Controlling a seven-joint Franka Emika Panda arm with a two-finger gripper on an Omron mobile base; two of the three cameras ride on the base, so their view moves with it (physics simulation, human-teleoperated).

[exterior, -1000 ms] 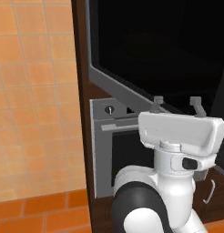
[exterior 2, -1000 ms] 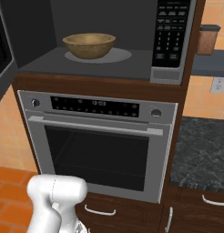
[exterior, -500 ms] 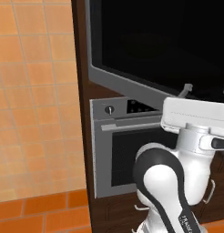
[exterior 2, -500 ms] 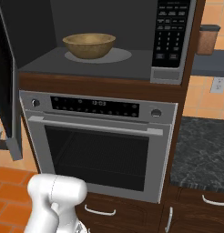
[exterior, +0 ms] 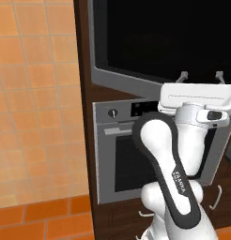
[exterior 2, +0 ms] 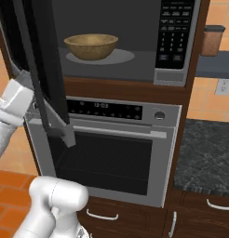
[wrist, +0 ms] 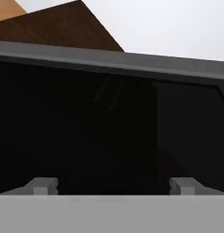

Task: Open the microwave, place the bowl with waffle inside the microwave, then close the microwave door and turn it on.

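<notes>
Wooden bowl [exterior 2: 91, 46] inside open microwave [exterior 2: 135, 42]

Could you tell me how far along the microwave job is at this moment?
Done: the bowl sits inside the microwave. In hand: the microwave door stands partly open, with the gripper, fingers spread, at its outer glass. Left: shutting the door and switching the microwave on at the keypad.

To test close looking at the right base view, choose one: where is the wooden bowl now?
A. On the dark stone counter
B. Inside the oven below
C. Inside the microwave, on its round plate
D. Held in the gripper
C: the bowl sits on the round plate inside the microwave, whose door stands swung open.
</notes>
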